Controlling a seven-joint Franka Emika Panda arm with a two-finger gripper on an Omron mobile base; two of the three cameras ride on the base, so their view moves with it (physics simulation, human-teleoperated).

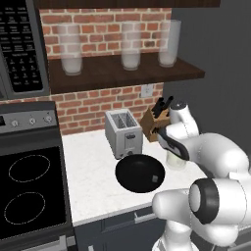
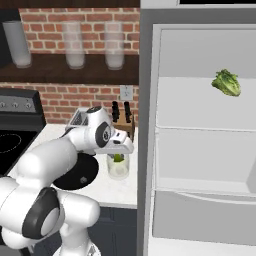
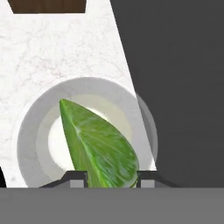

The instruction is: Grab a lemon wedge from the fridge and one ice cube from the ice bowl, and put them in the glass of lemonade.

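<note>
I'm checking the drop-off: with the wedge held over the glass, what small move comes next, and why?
Probably open the gripper: in the hand view the green wedge it is shut on hangs inside the rim of the glass of lemonade, so it should fall in.

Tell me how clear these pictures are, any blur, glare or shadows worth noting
Left base view: soft and slightly blurry, the frosted glasses hazy on the shelf, no glare. Right base view: evenly lit, the open fridge interior pale and flat, lettuce sharp enough. Hand view: the lemon wedge crisp over the glass of lemonade; no hard shadows.
</note>
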